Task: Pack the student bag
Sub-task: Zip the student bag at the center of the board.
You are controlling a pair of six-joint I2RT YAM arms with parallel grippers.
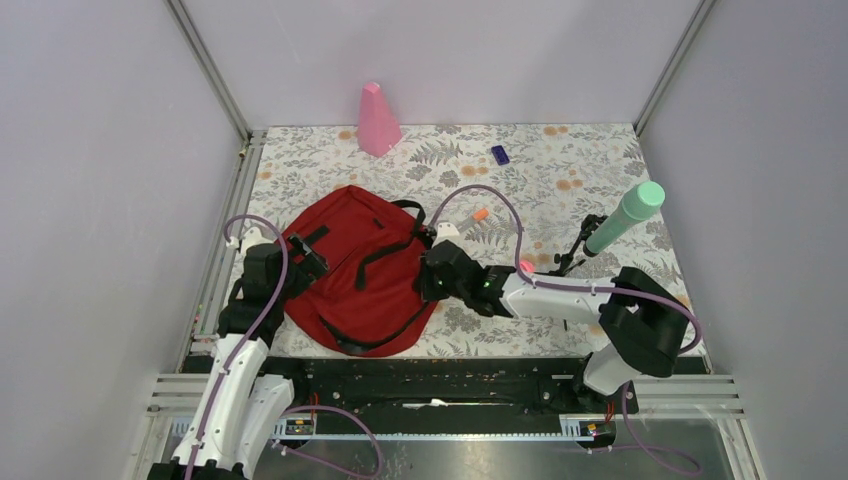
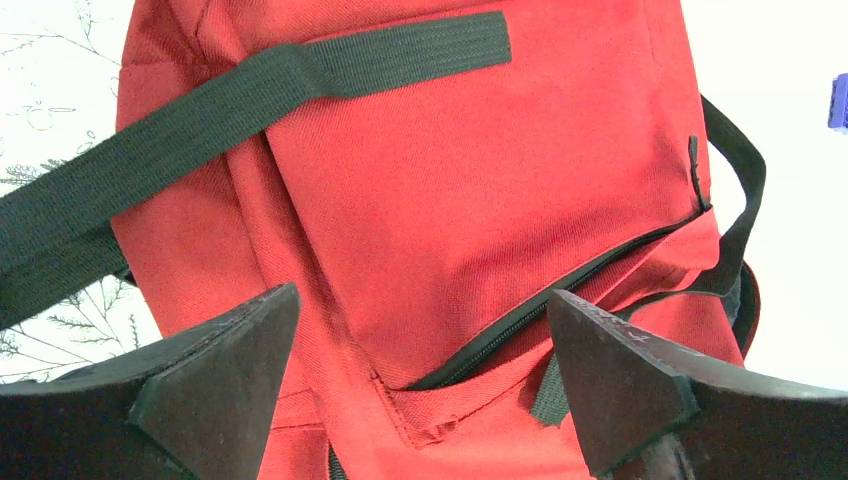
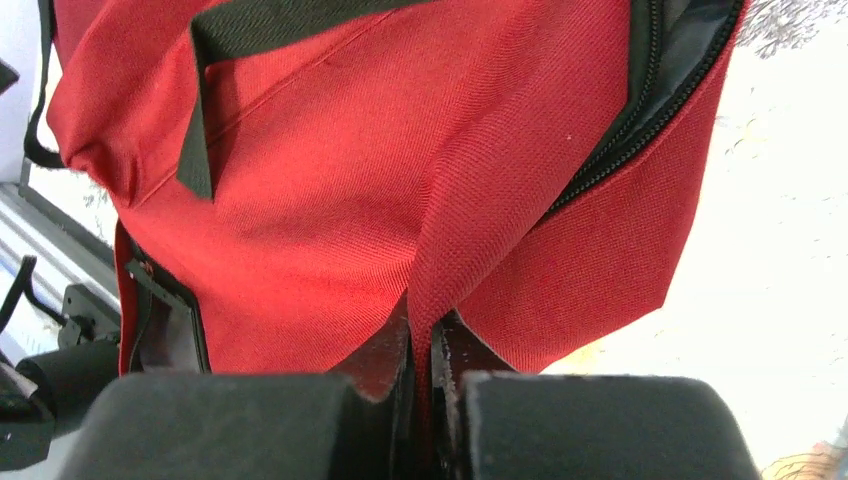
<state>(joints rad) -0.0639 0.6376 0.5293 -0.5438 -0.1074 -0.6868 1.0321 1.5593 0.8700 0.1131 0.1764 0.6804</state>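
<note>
The student bag is a dark red backpack with black straps, lying flat left of the table's middle. My left gripper hovers at its left edge, open. In the left wrist view its dark fingers straddle the front pocket, whose zipper gapes slightly; nothing lies between them. My right gripper is at the bag's right edge. It is shut on a pinched fold of red fabric of the student bag. Beside the fold, the main zipper stands open, showing black lining.
A pink cone stands at the back. A small blue item lies behind and to the right of the bag, and an orange-tipped item lies to the bag's right. A mint green cylinder leans on a black stand at the right. A metal rail borders the table's left side.
</note>
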